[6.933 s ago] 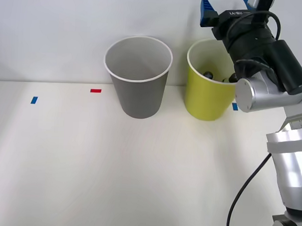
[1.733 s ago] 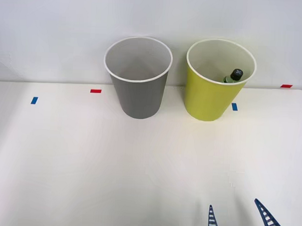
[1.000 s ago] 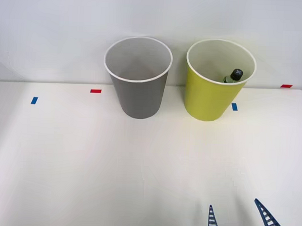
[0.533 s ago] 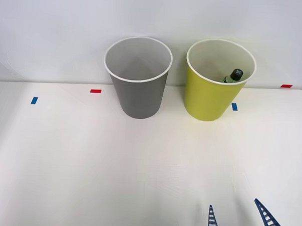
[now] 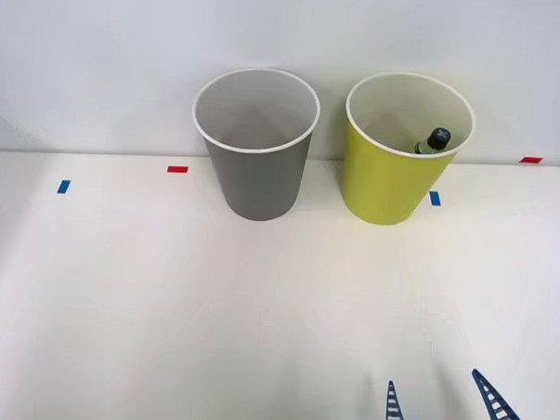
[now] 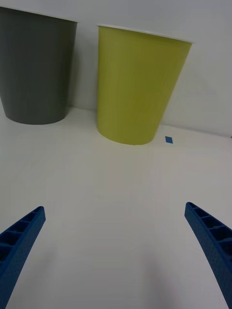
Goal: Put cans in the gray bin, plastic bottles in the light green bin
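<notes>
You see the gray bin [image 5: 256, 144] and the green bin [image 5: 403, 155] standing upright side by side at the far edge of the white table [image 5: 165, 298], close to the wall, with a small gap between them; the gray bin is on your left and the green bin on your right in the front view. Inside the green bin one bottle [image 5: 434, 141] leans against the right inner wall, and its black ribbed cap and a bit of green neck rise above the near rim. Its label is hidden by the bin wall, so you cannot read any brand or writing on it; a second bottle may lie deeper, but the view does not let you tell. Inside the gray bin you see just the pale wall. The right gripper [image 5: 443, 412] is at the near right edge of the table, well apart from both bins, with the two blue ribbed fingers [image 6: 19, 241] spread wide and nothing between them. In the wrist view both bins stand ahead of the fingers, and a blue tape mark [image 6: 168, 139] lies on the table just beside the base of the green bin. Other small red and blue tape marks lie on the table, none of them with writing.
</notes>
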### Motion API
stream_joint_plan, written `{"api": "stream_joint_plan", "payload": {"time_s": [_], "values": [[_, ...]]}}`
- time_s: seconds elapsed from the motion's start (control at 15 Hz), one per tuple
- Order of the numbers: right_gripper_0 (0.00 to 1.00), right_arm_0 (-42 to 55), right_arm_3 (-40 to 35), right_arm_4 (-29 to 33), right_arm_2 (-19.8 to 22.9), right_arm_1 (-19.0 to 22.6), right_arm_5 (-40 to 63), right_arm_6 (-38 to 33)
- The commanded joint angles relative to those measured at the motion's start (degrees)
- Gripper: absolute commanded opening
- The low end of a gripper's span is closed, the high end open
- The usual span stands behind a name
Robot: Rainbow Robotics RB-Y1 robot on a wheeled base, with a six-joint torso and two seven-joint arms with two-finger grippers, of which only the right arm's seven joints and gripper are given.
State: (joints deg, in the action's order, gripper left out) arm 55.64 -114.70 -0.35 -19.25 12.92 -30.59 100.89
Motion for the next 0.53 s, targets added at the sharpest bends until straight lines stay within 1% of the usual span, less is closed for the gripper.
{"api": "stream_joint_plan", "payload": {"time_s": [0.07,0.53], "values": [[1.00,0.00,0.00,0.00,0.00,0.00,0.00,0.00],[1.00,0.00,0.00,0.00,0.00,0.00,0.00,0.00]]}}
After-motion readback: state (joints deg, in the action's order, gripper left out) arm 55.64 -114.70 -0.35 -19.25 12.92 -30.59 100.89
